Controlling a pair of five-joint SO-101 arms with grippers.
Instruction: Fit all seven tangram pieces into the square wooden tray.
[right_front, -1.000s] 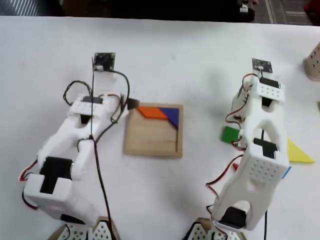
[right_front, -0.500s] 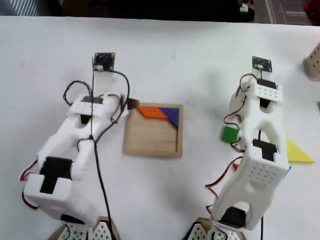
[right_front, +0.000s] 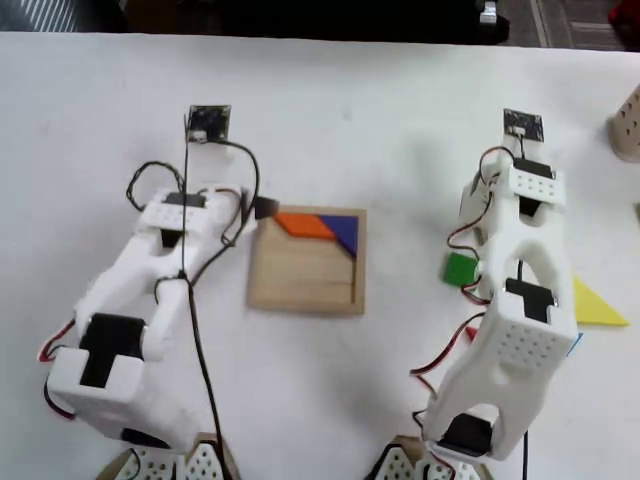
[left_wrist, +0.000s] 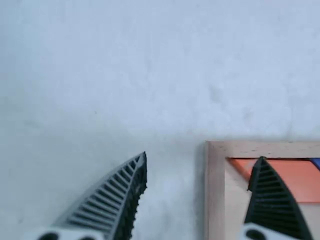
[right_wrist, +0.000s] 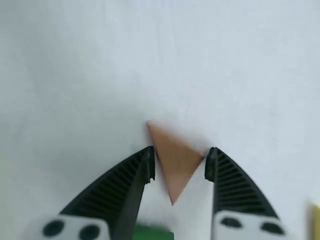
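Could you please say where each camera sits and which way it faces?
High view: fixed above the table, looking down; left arm and right arm flank the tray.
Left wrist view: on that wrist, looking past the open left pincer at the tray's corner.
Right wrist view: on that wrist, looking down; the open right pincer straddles a tan triangle.
Shared: high and left wrist views show the orange piece.

We classify this site as a robotics lab bench. The white printed left arm (right_front: 140, 300) and right arm (right_front: 515, 300), both with exposed wiring (right_front: 197, 335), flank the wooden tray (right_front: 300, 285) on a plain white table (right_front: 350, 100). A perforated beige block (right_front: 628, 125) sits far right of the tray.
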